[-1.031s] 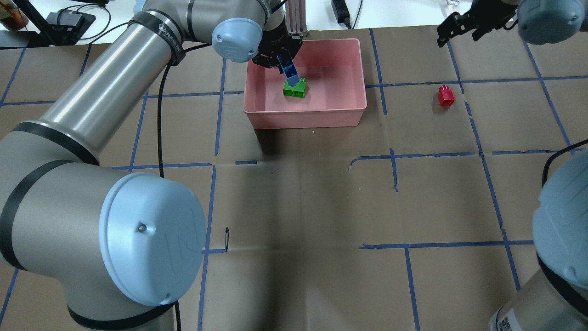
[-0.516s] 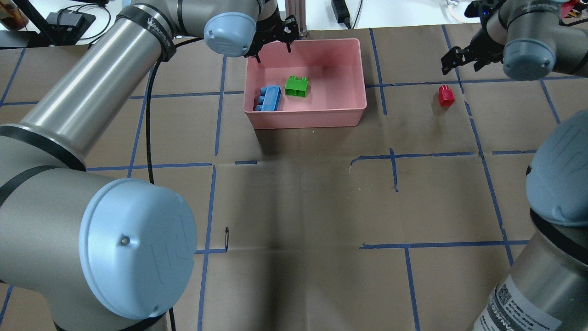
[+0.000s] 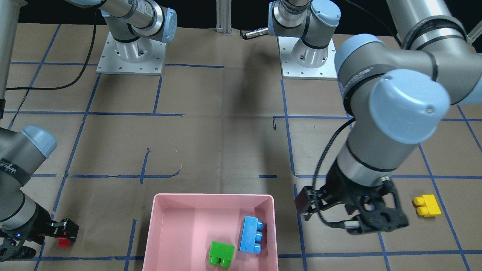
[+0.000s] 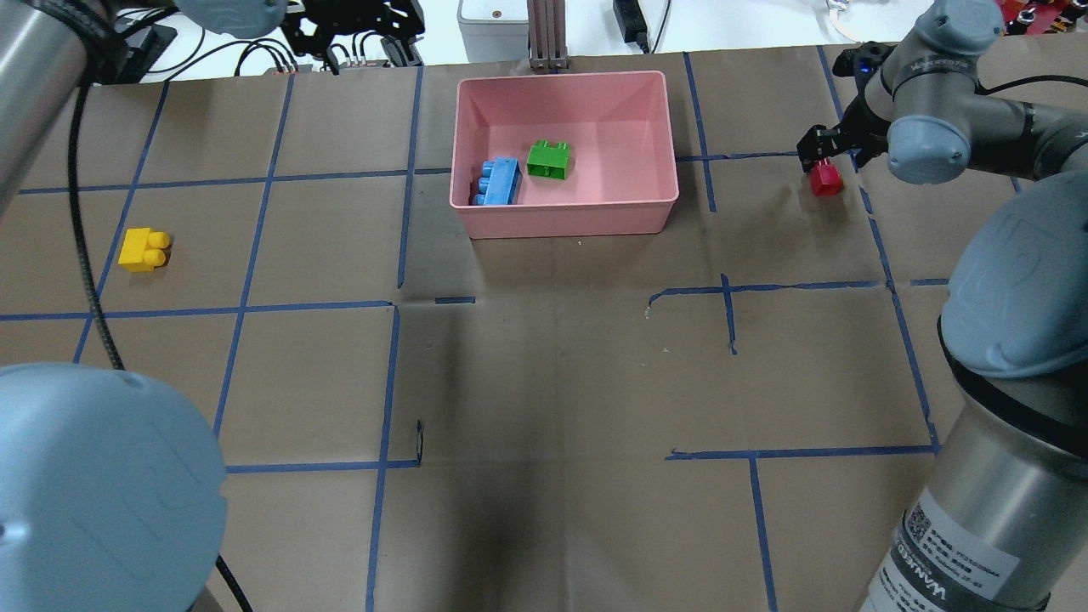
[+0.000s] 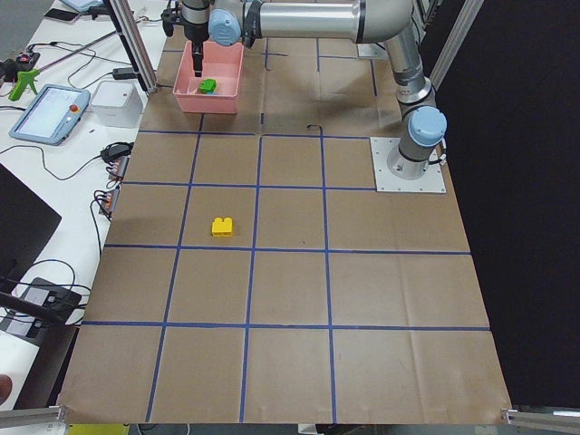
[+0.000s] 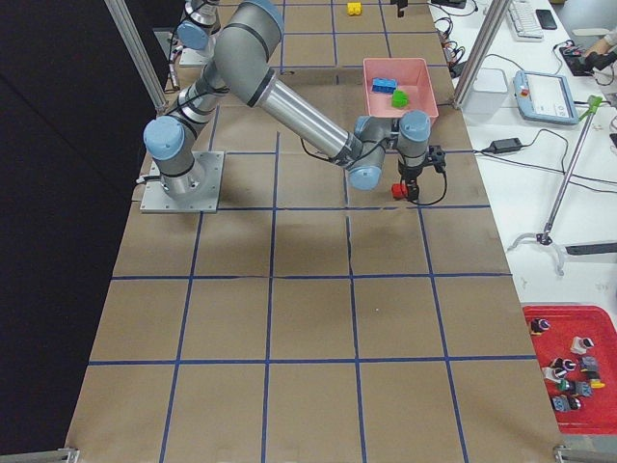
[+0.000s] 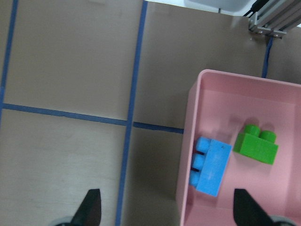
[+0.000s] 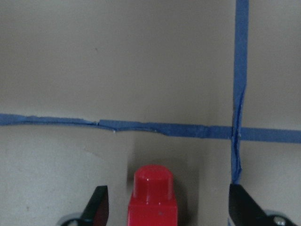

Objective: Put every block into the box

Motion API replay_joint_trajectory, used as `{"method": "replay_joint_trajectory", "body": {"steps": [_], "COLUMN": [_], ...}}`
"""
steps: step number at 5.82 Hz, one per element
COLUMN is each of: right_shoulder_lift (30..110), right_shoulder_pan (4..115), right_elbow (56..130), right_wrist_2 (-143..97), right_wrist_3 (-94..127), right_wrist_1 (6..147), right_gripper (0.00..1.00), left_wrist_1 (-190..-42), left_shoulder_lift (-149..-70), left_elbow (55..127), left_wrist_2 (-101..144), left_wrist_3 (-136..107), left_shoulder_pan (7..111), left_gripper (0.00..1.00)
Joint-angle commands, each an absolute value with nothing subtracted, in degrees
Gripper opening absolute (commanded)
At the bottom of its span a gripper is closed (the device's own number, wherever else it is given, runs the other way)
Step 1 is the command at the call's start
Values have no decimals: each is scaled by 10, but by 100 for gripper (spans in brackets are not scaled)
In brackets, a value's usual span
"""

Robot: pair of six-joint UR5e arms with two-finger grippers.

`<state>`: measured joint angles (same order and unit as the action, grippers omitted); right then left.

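Note:
The pink box (image 4: 663, 136) stands at the far middle of the table. The light-blue brick (image 4: 497, 182) and the green brick (image 4: 548, 160) lie inside it. The yellow brick (image 4: 143, 250) lies on the table far left of the box. The red brick (image 4: 824, 178) sits on the table right of the box. My right gripper (image 8: 171, 207) is open, low over the red brick (image 8: 154, 197), with a finger on either side. My left gripper (image 7: 170, 214) is open and empty, raised over the table just left of the box (image 7: 188, 155).
Blue tape lines grid the brown table cover. A metal post (image 4: 546, 34) stands behind the box, with cables and devices on the white bench beyond the far edge. The left arm's big joints (image 4: 102, 501) fill the near left of the overhead view.
My left gripper let go of the light-blue brick, which now lies in the box, and moved away to the left. My right gripper came down over the red brick.

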<state>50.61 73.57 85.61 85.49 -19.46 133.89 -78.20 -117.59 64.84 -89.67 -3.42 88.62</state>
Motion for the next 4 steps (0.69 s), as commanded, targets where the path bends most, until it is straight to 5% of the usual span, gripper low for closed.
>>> {"method": "replay_joint_trajectory", "body": {"steps": [1,2,3,4], "right_shoulder_lift": [512,516,520,521], "right_shoulder_pan": [737,737,737,737], "right_elbow": [880,880,878,876], "right_wrist_2": [861,861,860,860], "right_wrist_3": [-194,-193,-193,-195], "right_wrist_1": [1341,1339,1338,1336], "right_gripper": [89,59,16,5], "left_wrist_1": [-795,-801,-802,-795], "left_shoulder_lift": [-1141,-1146,-1156,-1170], "left_elbow": [705,710,710,710], "left_wrist_2": [-896,-896,-903,-914], "left_wrist_3": [154,215,297,340], "left_shoulder_pan": [751,686,638,596], "left_gripper": [99,99,99,99]}}
